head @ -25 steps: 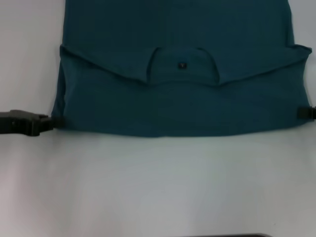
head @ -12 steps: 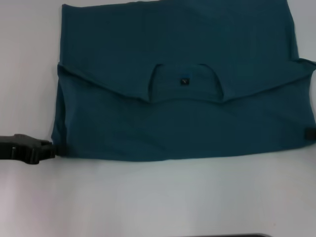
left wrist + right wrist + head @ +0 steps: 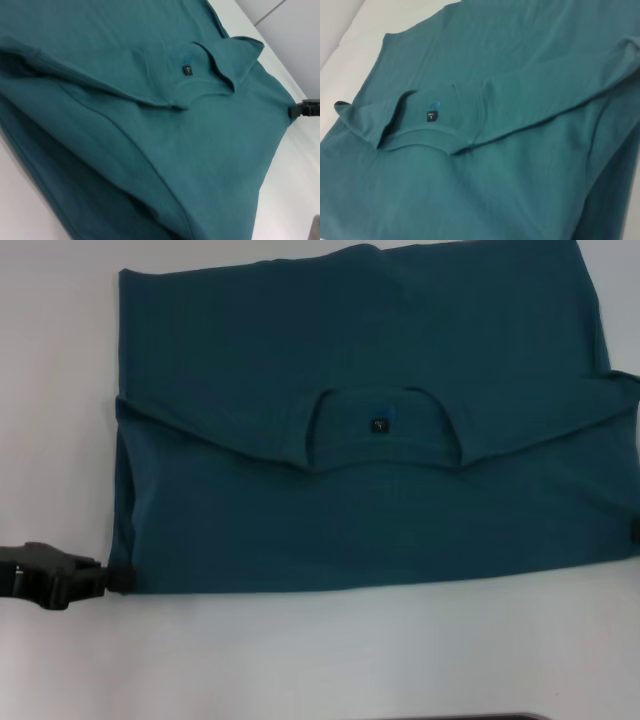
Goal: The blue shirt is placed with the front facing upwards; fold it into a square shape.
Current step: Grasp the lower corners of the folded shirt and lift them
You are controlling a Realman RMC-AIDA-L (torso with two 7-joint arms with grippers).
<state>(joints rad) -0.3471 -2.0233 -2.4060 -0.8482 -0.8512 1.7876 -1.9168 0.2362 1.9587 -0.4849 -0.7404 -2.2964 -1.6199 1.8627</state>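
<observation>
Shirt dragged nearer | left gripper (image 3: 118,578) clenched on blue shirt (image 3: 370,430) near-left corner | right gripper (image 3: 300,109) at opposite corner, grip unclear

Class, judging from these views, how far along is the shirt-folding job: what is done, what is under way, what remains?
Done: the dark teal-blue cotton shirt has layers folded over, collar label showing. In hand: left gripper at its near left corner, right gripper at the right edge. Left: it looks wider than deep, so probably another fold.

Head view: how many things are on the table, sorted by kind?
Shirt: 1
Collar label: 1
Grippers: 2, the left gripper at the shirt's near corner, the right gripper barely showing at the opposite edge
Total: 4
</observation>
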